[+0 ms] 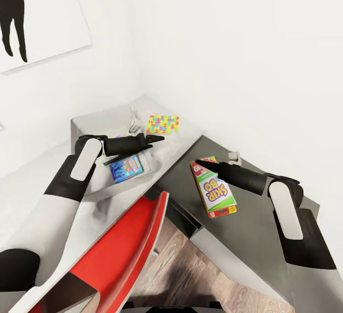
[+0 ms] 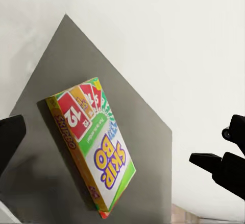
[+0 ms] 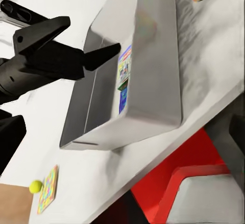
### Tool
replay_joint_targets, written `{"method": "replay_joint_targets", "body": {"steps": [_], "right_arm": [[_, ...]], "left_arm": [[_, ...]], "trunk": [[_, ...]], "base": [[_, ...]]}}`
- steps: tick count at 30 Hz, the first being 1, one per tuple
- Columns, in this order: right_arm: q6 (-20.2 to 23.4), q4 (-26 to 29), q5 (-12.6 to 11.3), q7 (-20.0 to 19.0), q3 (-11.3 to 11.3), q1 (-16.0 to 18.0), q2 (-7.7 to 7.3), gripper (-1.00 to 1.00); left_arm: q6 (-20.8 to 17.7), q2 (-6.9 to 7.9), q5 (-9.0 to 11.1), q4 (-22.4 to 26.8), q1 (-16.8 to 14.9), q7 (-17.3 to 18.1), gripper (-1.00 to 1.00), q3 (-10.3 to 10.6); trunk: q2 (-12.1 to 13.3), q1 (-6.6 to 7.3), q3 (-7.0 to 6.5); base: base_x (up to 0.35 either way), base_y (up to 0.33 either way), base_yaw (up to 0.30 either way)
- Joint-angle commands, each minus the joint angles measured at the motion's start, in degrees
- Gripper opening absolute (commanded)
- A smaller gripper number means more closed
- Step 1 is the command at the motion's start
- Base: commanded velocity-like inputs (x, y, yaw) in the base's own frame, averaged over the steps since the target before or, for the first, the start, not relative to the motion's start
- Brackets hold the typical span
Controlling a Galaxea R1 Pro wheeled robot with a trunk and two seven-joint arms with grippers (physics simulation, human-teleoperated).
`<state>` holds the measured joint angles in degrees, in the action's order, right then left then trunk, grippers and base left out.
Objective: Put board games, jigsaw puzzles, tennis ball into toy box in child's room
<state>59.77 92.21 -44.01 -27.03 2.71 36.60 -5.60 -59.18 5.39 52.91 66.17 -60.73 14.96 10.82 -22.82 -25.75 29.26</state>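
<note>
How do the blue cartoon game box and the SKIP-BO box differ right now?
The blue cartoon box lies inside the toy box on the pale table; the SKIP-BO box lies on the dark grey cabinet, stacked on a red-edged box. The SKIP-BO box looks longer. Both lie flat.

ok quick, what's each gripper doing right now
left gripper: open, holding nothing, above the toy box.
right gripper: cannot be told, over the SKIP-BO box.

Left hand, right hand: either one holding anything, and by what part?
Nothing held. The left hand hangs open over the toy box; the right hand is just above the SKIP-BO box, with no visible grip.
</note>
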Motion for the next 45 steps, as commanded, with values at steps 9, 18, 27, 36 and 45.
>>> {"method": "replay_joint_targets", "body": {"steps": [9, 18, 27, 36, 45], "right_arm": [[0.23, -0.01, 0.51, -0.57, 0.32, 0.05, 0.01, 1.00], [0.23, -0.01, 0.59, -0.54, 0.42, 0.06, 0.03, 1.00], [0.23, -0.29, 0.70, -0.31, 0.48, 0.07, 0.02, 1.00], [0.23, -0.69, 0.72, -0.18, 2.12, 0.06, -0.82, 1.00], [0.23, -2.02, 0.43, -0.47, 4.24, 0.05, -4.17, 1.00]], "left_arm": [[-0.12, -1.29, -0.27, -0.02, -0.23, -3.42, 1.00, 0.26], [-0.08, -4.28, -0.52, -1.14, 0.00, -5.33, 1.00, 0.32], [-0.08, -7.67, -0.76, -2.80, -0.03, -11.83, 1.00, 0.43], [0.00, -9.62, -0.75, -6.69, -0.19, -21.74, 1.00, 2.79], [0.11, -10.12, -0.67, -8.86, -0.28, -25.63, 1.00, 4.39]], "trunk": [[-0.09, -0.03, -0.10], [-0.09, -0.03, -0.27], [-0.09, -0.03, -0.33], [-0.09, -0.03, -0.34], [-0.09, -0.03, -0.35]], "base": [[0.000, 0.000, -0.273], [0.000, 0.000, -0.238], [0.000, 0.000, -0.083], [0.000, 0.000, -0.024], [0.000, 0.000, -0.007]]}}
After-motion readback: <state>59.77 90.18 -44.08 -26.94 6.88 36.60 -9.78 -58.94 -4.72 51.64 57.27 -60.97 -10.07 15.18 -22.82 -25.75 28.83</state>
